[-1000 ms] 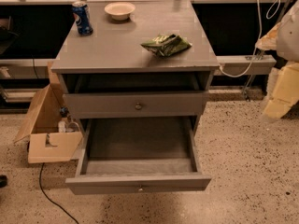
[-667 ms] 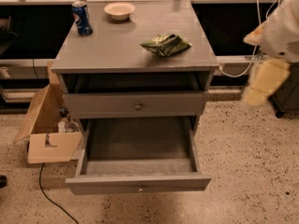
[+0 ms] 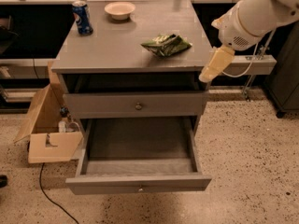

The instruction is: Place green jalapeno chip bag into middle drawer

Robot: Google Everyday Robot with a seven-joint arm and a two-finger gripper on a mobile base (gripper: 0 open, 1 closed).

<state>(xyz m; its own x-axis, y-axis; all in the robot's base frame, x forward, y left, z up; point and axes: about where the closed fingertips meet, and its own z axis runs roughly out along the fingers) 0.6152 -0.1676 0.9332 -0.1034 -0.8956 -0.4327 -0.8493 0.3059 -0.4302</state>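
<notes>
1. Gripper (image 3: pixel 216 65) hanging just off the right edge of the worktop (image 3: pixel 117 45), near the bag; open
2. Best to rise over the green jalapeno chip bag (image 3: pixel 166 45), lying on the worktop's right half, then pinch across its crinkled middle
3. Then clear the edge and lower into the middle drawer (image 3: pixel 138 183), pulled out below
4. Beyond: blue soda can (image 3: pixel 82 17) and bowl (image 3: pixel 120 10) at the back, cardboard box (image 3: pixel 51 143) on speckled floor (image 3: pixel 247 162)

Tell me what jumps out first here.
The open drawer, pulled out low on the grey cabinet with its floor bare, catches the eye first. Next is the white arm at upper right, its hand hanging beside the cabinet's right edge, apart from the green chip bag on top. A blue can and a bowl sit at the back.
</notes>
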